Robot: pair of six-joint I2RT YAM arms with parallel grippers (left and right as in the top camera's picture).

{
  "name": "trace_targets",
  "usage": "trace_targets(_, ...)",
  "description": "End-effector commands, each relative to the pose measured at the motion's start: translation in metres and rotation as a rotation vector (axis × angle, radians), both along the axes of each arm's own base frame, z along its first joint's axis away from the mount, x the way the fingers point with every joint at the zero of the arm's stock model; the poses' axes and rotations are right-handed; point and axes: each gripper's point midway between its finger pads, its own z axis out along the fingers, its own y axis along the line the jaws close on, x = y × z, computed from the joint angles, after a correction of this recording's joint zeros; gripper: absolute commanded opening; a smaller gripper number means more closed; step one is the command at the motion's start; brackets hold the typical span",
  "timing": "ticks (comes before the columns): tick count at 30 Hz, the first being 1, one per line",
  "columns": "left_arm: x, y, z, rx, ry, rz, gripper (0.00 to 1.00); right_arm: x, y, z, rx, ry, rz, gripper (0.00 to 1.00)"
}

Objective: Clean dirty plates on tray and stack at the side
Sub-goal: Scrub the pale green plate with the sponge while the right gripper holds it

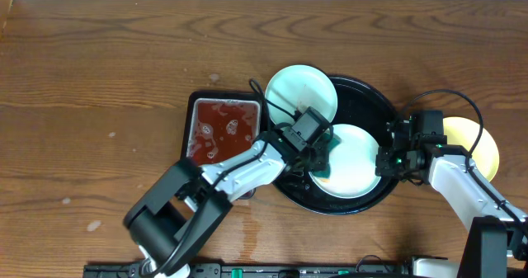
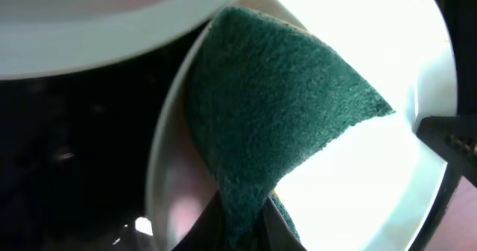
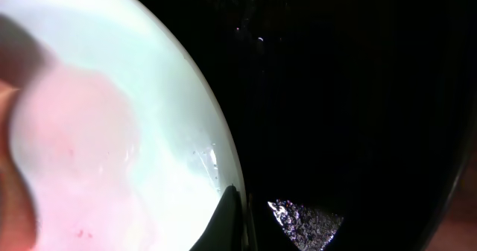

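Green sponge (image 2: pixel 276 124) clamped by left gripper (image 1: pixel 320 156) on white plate (image 1: pixel 356 164) in tray (image 1: pixel 371 96), right gripper (image 3: pixel 240 206) closed, seemingly at rim.

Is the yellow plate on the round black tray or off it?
Off. The yellow plate lies on the wooden table, right of the tray rim.
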Motion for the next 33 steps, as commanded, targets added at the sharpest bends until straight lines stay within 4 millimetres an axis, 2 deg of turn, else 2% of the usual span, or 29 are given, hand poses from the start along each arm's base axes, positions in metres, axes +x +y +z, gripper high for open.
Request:
trace_targets(1,0.011,0.015,0.017,0.037,-0.102,-0.001,0.08,-0.002,0.002,-0.002,-0.013,0.002,0.015,0.01)
trace_targets(4,0.017,0.008,0.036,0.005,-0.188,-0.059,0.08,-0.002,0.002,-0.002,-0.013,0.002,0.015,0.01)
trace_targets(7,0.024,0.001,0.042,-0.013,-0.250,-0.099,0.07,-0.002,0.002,-0.002,-0.013,0.002,0.015,0.01)
trace_targets(13,0.037,-0.021,0.040,-0.070,-0.331,-0.123,0.08,-0.002,0.002,-0.002,-0.013,0.002,0.015,0.01)
trace_targets(17,0.037,-0.039,0.031,-0.104,-0.358,-0.145,0.07,-0.002,0.002,-0.002,-0.013,0.001,0.015,0.01)
trace_targets(21,0.027,-0.052,0.018,-0.108,-0.353,-0.179,0.07,-0.002,0.002,-0.002,-0.013,0.002,0.015,0.01)
trace_targets(25,0.012,-0.053,-0.002,-0.073,-0.300,-0.202,0.07,-0.002,0.002,-0.002,-0.013,0.002,0.015,0.01)
trace_targets(30,-0.028,-0.051,-0.017,-0.075,-0.136,-0.295,0.07,-0.002,0.002,-0.002,-0.013,0.002,0.015,0.01)
trace_targets(33,-0.048,-0.043,-0.024,-0.058,-0.034,-0.327,0.08,-0.002,0.002,-0.002,-0.013,0.002,0.015,0.01)
